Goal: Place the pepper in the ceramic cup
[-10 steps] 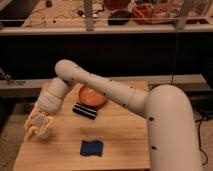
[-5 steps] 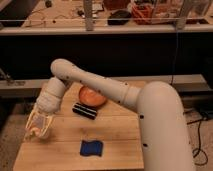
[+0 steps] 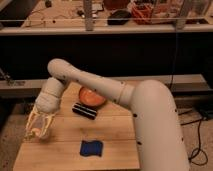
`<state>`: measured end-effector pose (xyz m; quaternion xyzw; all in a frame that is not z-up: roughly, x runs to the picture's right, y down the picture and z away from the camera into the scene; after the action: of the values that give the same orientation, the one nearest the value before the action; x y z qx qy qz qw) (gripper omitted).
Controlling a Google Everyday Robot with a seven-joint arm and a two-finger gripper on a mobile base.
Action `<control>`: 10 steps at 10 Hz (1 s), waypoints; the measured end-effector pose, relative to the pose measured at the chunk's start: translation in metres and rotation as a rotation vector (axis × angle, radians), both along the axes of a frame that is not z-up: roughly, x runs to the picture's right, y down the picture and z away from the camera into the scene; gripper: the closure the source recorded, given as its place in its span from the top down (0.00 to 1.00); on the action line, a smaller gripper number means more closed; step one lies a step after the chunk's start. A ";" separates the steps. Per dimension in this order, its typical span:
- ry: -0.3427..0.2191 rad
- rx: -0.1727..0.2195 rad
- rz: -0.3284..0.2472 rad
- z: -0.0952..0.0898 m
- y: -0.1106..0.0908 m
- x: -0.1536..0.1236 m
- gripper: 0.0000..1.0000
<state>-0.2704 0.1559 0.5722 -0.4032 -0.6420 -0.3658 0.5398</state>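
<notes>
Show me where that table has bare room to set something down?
Bare wood lies between the gripper at the left edge and the blue cloth. It is crowded at the back: black block right beside orange bowl.

I get just 1 camera, sitting high by the robot's own body and looking forward and down along the arm (image 3: 100, 87) onto the wooden table (image 3: 117, 132) from close by, the gripper (image 3: 39, 127) low at frame left over the table's left edge
</notes>
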 end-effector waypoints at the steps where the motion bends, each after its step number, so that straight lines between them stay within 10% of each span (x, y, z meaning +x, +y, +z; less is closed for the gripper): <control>1: 0.010 -0.002 0.009 0.002 0.001 -0.001 0.00; 10: 0.125 -0.028 0.167 0.021 0.007 -0.007 0.00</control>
<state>-0.2775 0.1625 0.5931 -0.3777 -0.6435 -0.2847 0.6018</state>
